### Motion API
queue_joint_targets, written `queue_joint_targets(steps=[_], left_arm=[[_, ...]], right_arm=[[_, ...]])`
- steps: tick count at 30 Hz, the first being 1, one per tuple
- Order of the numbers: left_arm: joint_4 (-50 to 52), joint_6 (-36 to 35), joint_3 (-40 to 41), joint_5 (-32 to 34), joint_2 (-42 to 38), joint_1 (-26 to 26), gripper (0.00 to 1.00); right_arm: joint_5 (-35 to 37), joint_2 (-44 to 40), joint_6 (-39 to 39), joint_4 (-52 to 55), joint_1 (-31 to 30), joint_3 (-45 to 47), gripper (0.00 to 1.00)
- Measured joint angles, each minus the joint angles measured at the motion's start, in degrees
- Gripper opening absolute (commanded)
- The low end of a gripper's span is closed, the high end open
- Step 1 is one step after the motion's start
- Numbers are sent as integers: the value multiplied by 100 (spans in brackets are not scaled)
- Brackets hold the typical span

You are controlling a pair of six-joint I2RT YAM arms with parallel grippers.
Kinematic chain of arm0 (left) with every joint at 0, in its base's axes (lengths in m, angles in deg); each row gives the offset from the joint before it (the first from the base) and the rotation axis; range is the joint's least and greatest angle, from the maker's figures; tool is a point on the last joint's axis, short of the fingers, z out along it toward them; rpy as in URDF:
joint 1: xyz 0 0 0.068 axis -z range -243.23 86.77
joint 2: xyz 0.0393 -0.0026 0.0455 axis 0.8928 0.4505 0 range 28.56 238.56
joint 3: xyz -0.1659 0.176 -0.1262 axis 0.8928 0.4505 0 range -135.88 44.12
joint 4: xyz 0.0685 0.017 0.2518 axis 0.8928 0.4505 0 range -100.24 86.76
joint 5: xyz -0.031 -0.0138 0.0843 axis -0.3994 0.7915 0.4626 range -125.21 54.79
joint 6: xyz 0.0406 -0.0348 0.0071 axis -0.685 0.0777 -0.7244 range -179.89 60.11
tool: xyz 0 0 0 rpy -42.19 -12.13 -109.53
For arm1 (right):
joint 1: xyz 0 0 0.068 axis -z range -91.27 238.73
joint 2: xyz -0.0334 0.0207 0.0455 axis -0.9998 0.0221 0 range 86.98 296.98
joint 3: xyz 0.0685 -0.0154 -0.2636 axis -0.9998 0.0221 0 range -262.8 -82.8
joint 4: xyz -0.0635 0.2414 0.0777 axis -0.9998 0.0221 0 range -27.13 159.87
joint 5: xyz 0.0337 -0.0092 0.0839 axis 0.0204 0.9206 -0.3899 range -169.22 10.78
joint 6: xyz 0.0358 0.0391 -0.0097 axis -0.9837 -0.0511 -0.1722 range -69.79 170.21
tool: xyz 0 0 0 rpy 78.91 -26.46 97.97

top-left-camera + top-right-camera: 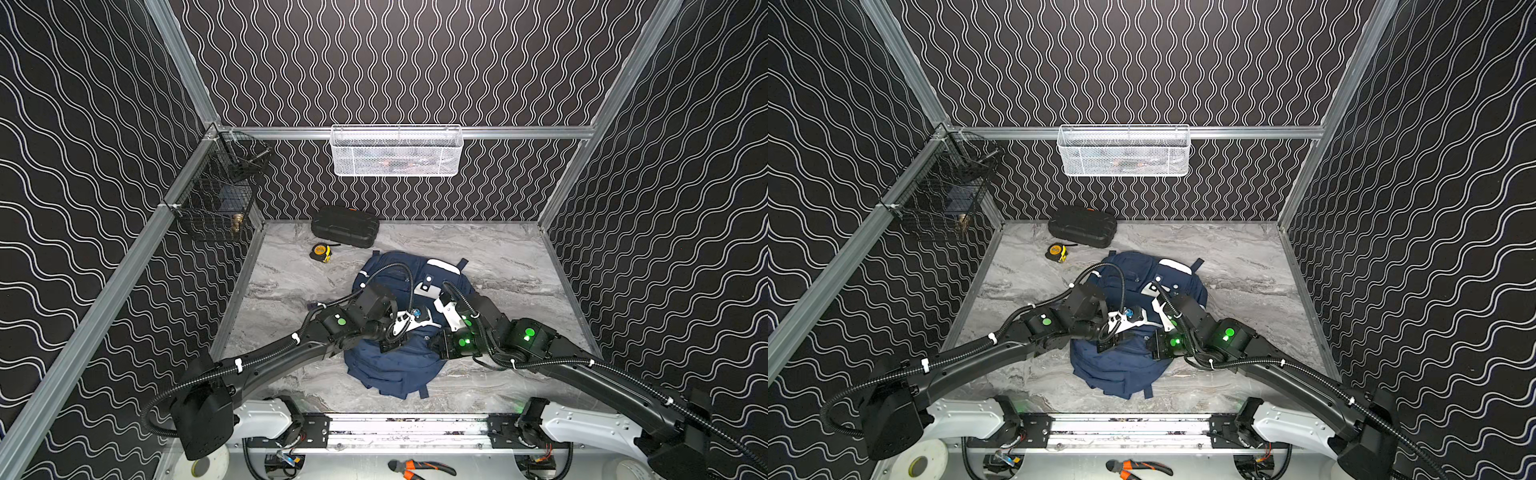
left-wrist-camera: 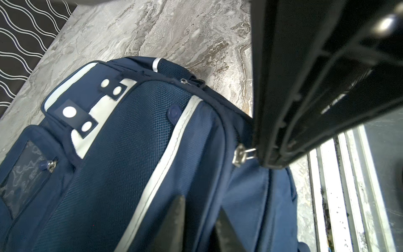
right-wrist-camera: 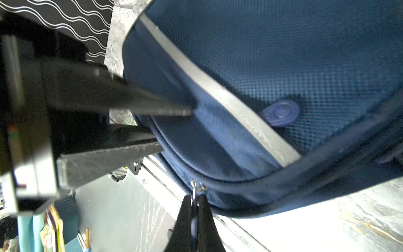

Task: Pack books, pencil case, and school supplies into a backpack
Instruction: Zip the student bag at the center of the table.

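Backpack (image 1: 395,370) lies mid-desk (image 1: 498,257). Left arm (image 1: 270,361) and right arm (image 1: 582,374) reach in low from the front, elbows out, wrists bent toward each other over it. Left fingers (image 2: 176,218) pinch a fold of its fabric; right fingers (image 3: 185,218) are pressed together on a metal zip pull (image 3: 194,185).

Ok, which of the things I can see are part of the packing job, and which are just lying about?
Job: navy backpack; its zip pull, pinched by the right gripper; left gripper clamped on its fabric.
Lying about: black hard case, tape measure, pliers, white mesh basket, black wire basket.
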Motion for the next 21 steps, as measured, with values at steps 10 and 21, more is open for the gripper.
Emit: queue_joint_targets(steps=[10,21], left_arm=[[-223,-15,63,-33,-105,0,0],[-275,-79,173,-11,-264,0,0]], right_arm=[[393,-201,0,140,0,-76,0],[684,-260,-2,313,-15,-127,0]])
